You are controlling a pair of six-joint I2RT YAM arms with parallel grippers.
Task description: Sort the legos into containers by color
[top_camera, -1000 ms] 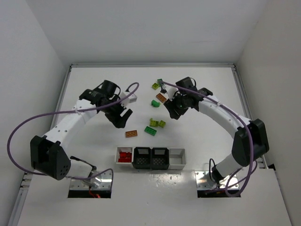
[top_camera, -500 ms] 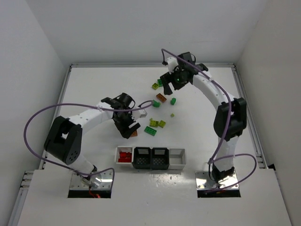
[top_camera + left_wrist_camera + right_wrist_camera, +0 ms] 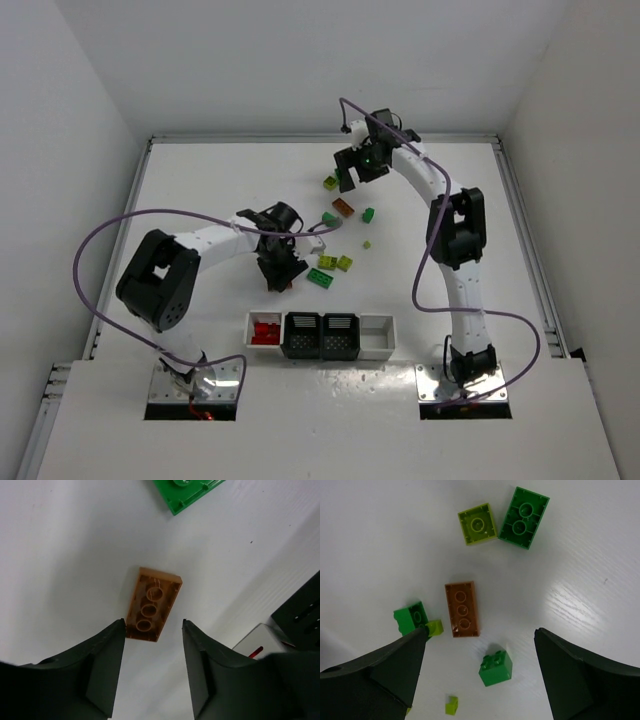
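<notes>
My left gripper [image 3: 153, 629] is open, its fingertips [image 3: 118, 630] straddling the near end of an upside-down brown-orange lego [image 3: 152, 605] that lies on the table; in the top view this gripper [image 3: 278, 272] covers that brick. My right gripper [image 3: 481, 636] is wide open and empty, hovering over a brown-orange lego [image 3: 462, 609], a green lego [image 3: 496, 668], two more green ones [image 3: 524, 517] [image 3: 410, 617] and yellow-green ones [image 3: 477, 524]. In the top view it [image 3: 356, 172] is at the back. The containers [image 3: 378, 336] stand near the front; red legos [image 3: 265, 330] lie in the left white bin.
More yellow-green legos [image 3: 335, 262] and a green lego [image 3: 320, 278] lie just right of the left gripper. A tiny yellow-green piece [image 3: 451, 706] lies loose. The black bin [image 3: 300, 610] and white bin's corner [image 3: 260, 637] show close to the left gripper's right finger.
My left gripper has swung toward the front and right and come down over the brown-orange lego. My right gripper has moved to the back, above the far cluster of legos.
</notes>
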